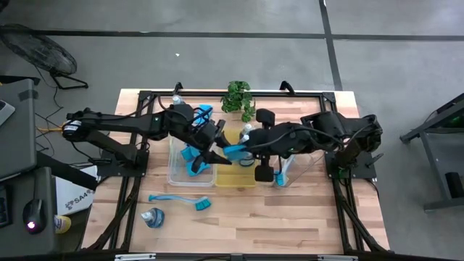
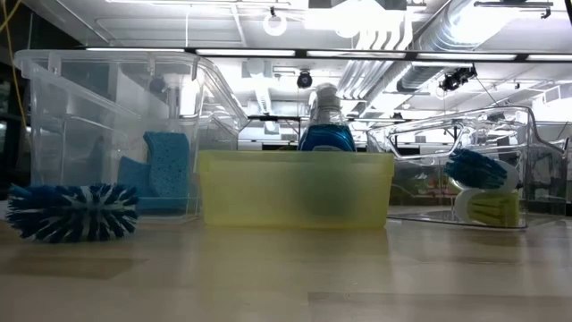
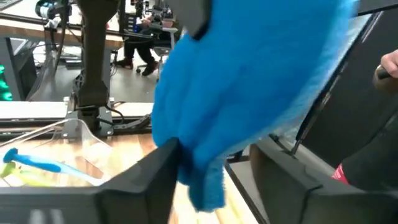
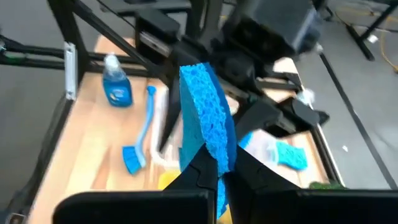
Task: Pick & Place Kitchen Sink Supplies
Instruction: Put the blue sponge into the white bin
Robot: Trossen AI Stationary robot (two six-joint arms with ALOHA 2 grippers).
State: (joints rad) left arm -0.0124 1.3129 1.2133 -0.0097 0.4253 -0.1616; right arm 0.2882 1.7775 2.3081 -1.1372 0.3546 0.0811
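Note:
My right gripper (image 4: pixel 219 167) is shut on a wavy blue sponge (image 4: pixel 205 115), held in the air over the yellow tray (image 1: pixel 235 179). In the high view the sponge (image 1: pixel 233 151) sits between both grippers. My left gripper (image 3: pixel 217 171) is open, and the sponge (image 3: pixel 249 81) stands between its fingers. A soap bottle (image 2: pixel 326 125) stands in the yellow tray (image 2: pixel 295 188). More sponges (image 1: pixel 194 161) lie in the clear tray (image 1: pixel 177 174). A blue brush (image 1: pixel 181 199) and a soap bottle (image 1: pixel 152 216) lie on the table. My right gripper pinches the sponge by its lower edge (image 4: pixel 214 152) between the two fingers. The sponge stands upright above the fingers, lifted clear of the trays. My left gripper has the sponge's lower part (image 3: pixel 202 180) between its open fingers; whether a finger (image 3: pixel 163 165) touches it, I cannot tell.
A second clear tray (image 1: pixel 297 170) on the right holds brushes (image 2: pixel 483 170). A small green plant (image 1: pixel 238 98) stands at the far edge. The brush head (image 2: pixel 71 213) rests near the left tray. Bare wood lies along the table's near side (image 1: pixel 275 225).

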